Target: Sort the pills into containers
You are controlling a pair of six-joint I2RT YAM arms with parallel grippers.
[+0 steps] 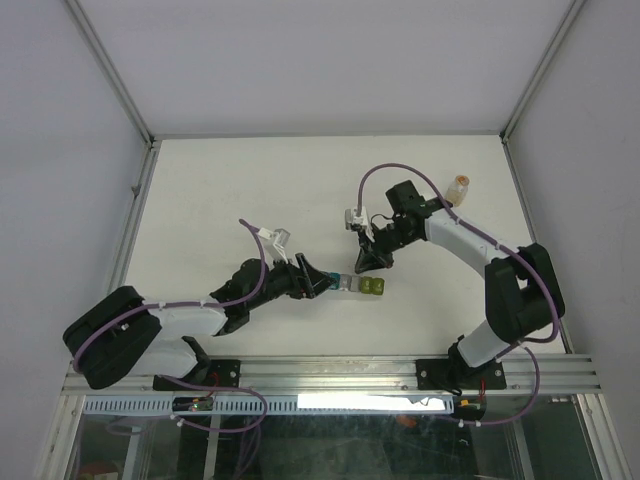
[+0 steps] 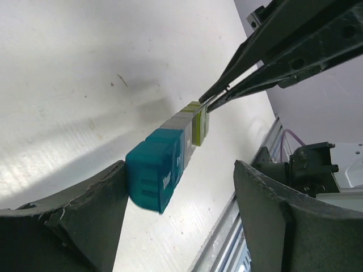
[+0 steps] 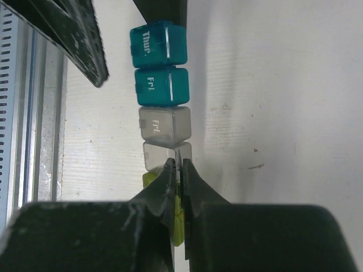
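Nearest us, the left tool [image 2: 180,175] stands released, dark rough-edged fingers [image 2: 85,215] either side of the teal end of the containers [image 3: 164,122], a joined strip of small glossy plastic cubes with rounded corners lying on the matte white surface [image 3: 272,85] between the arms. Further along, the right tool [image 3: 179,170] is clenched, thin tips meeting at a lid edge near the olive end (whether they pinch it we cannot tell). We see no pills and no lid clearly raised, so sorting seems barely begun; a small amber bottle [image 1: 459,187] stands far off
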